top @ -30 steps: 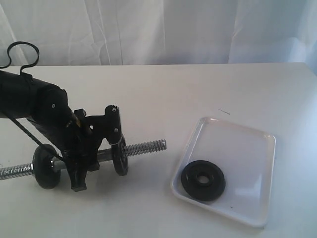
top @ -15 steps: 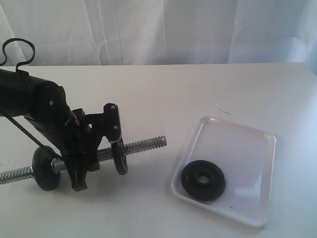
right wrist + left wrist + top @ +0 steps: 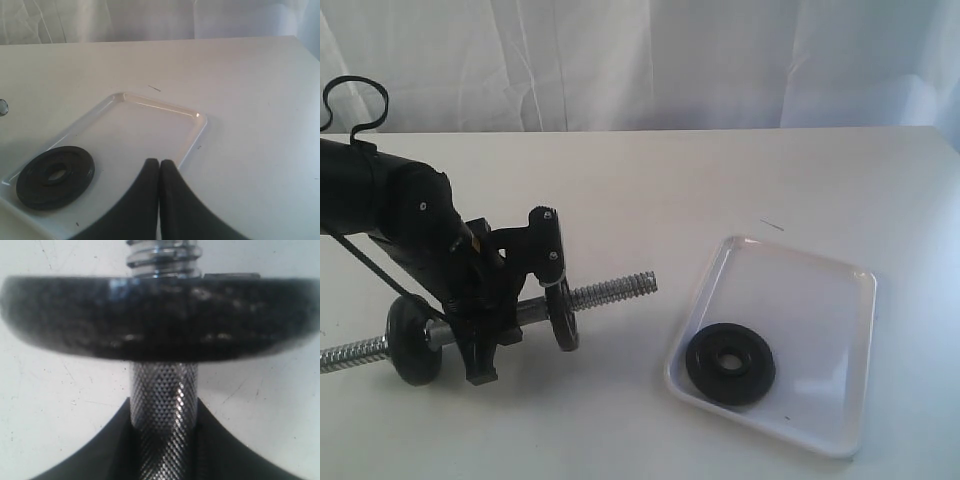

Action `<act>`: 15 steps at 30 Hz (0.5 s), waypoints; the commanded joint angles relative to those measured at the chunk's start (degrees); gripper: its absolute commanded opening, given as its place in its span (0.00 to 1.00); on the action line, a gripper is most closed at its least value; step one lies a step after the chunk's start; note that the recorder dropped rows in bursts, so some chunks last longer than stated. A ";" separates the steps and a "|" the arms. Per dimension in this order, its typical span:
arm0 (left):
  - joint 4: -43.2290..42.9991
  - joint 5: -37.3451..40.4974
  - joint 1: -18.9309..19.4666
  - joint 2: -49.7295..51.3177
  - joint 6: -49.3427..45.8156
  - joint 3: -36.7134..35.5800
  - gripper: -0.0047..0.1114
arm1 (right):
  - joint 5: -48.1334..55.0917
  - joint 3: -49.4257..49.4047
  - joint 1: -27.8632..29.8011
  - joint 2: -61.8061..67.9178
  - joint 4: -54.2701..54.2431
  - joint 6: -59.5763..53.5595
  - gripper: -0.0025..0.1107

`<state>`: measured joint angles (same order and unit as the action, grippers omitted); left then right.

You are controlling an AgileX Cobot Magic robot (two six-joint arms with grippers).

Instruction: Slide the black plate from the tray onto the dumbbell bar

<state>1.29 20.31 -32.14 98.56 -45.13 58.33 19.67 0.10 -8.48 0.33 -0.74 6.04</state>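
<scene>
- Exterior view has the white desk (image 3: 720,170) filling most of the shot.
- left gripper (image 3: 510,310) is by the desk's left edge, jaws clamped round the knurled middle of the dumbbell bar (image 3: 610,292), between its two fitted discs (image 3: 560,315).
- tray (image 3: 798,300) sits toward the near right corner of the desk, well apart from the bar.
- black plate (image 3: 730,364) lies flat in the tray's near-left corner, nobody touching it.
- right gripper (image 3: 159,167) shows only on its own wrist cam, jaws pressed together on nothing, held short of the tray.
</scene>
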 commanded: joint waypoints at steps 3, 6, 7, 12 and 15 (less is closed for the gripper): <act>1.60 -2.64 -0.01 -3.20 0.54 1.35 0.04 | -0.52 -0.10 -0.13 -0.33 0.32 0.18 0.02; 1.60 -2.64 -0.01 -3.20 0.54 1.35 0.04 | -0.89 -0.10 -0.13 -0.33 0.32 0.18 0.02; 1.60 -2.64 -0.01 -3.20 0.54 1.35 0.04 | -1.86 -0.10 -0.13 -0.33 0.32 0.18 0.02; 1.60 -2.64 -0.01 -3.20 0.54 1.35 0.04 | -12.89 -0.10 -0.13 -0.33 0.32 0.18 0.02; 1.60 -2.64 -0.01 -3.20 0.54 1.35 0.04 | -21.23 -0.10 -0.13 -0.33 0.32 0.18 0.02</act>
<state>1.39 20.31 -32.14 98.56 -45.13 58.33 6.98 0.10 -8.48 0.33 -0.74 6.04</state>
